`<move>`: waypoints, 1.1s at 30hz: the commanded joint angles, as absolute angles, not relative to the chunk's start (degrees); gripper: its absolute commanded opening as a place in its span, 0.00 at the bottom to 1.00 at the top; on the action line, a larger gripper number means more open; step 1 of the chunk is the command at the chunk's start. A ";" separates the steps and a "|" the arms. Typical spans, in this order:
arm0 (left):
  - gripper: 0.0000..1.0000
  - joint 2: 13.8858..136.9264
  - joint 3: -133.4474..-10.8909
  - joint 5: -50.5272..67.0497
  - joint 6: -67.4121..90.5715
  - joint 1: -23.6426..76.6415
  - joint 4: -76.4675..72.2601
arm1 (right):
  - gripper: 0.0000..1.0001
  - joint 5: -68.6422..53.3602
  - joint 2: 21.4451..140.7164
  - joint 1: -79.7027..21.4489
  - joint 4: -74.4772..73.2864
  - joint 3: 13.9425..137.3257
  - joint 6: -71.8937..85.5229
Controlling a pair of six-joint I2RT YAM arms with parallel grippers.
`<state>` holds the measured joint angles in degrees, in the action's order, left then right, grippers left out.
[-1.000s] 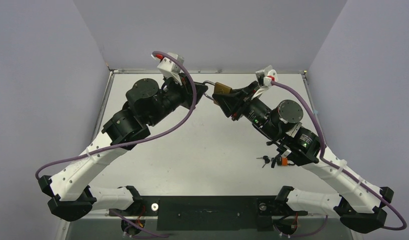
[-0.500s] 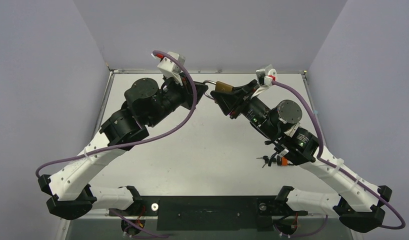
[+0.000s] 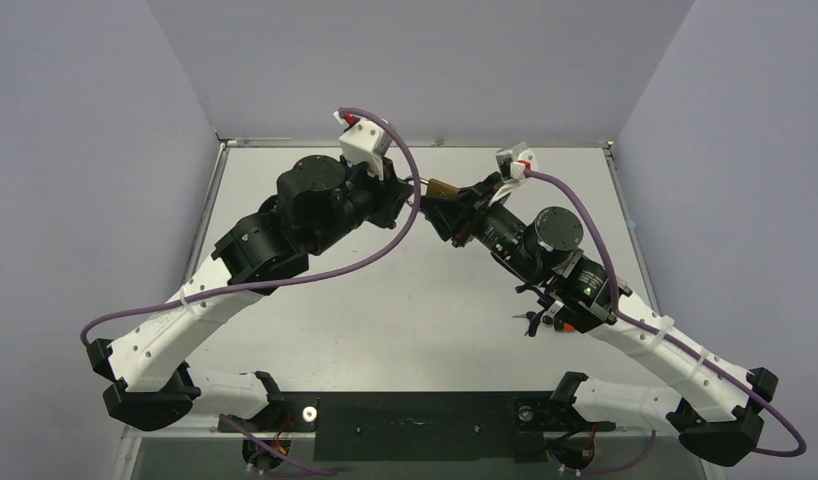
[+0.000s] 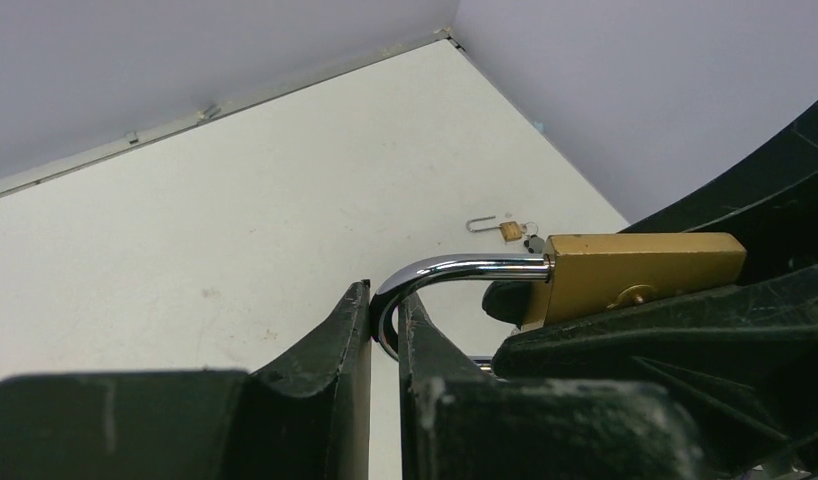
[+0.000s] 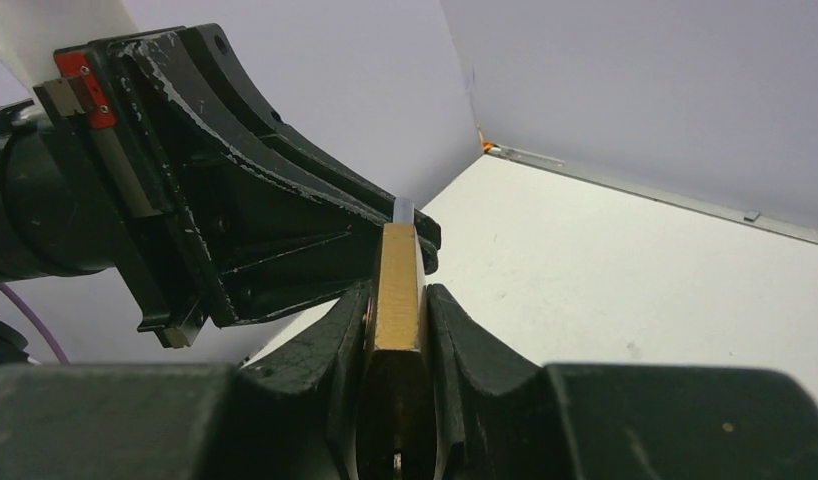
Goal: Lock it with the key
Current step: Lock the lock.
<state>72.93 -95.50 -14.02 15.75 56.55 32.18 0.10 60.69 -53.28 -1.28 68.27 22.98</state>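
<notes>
we see padlock [image 3: 443, 187] held above table [image 3: 385, 320], between both arms. left gripper [image 4: 385, 315] clamped on bend of shackle [image 4: 465, 267]. right gripper [image 5: 396, 300] clamped on brass body [image 5: 396, 265], finger each side. key bunch [image 3: 530, 320] lies on table, well apart from padlock, toward arm bases.

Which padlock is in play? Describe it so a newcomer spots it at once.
At the far middle of the white table, two black hands meet. Between them is the rectangular brass padlock, body clamped in the right hand, chrome shackle pinched by the left hand. Unlike the tiny brass padlock lying on the table, it is held aloft.
</notes>
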 commanded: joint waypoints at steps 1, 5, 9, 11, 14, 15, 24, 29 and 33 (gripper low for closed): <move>0.00 74.29 -98.44 33.86 26.02 73.03 7.89 | 0.00 -8.59 72.35 -54.17 -7.70 64.29 25.88; 0.00 72.60 -97.05 32.89 26.95 73.02 3.58 | 0.00 -9.10 73.15 -54.31 -7.63 64.39 26.22; 0.00 71.67 -95.63 35.04 29.14 73.04 -3.26 | 0.00 -9.05 73.07 -54.31 -7.13 63.63 26.69; 0.00 72.00 -95.83 37.05 30.45 73.04 -5.24 | 0.00 -9.12 73.11 -54.24 -7.12 63.74 26.71; 0.00 72.53 -95.86 39.66 32.24 73.04 -7.18 | 0.00 -9.48 73.28 -54.08 -7.08 64.01 26.53; 0.00 72.76 -95.96 40.05 32.38 73.04 -7.40 | 0.00 -9.53 73.38 -54.07 -7.11 64.04 26.47; 0.00 75.42 -98.00 43.84 33.28 74.52 -3.01 | 0.00 -10.36 74.68 -53.67 -6.75 63.97 26.34; 0.00 75.29 -97.75 43.38 33.08 75.21 -0.66 | 0.00 -11.64 75.32 -52.90 -6.92 64.34 26.24; 0.00 73.42 -97.46 39.82 30.92 75.23 0.69 | 0.00 -11.43 75.72 -53.48 -7.09 63.35 26.80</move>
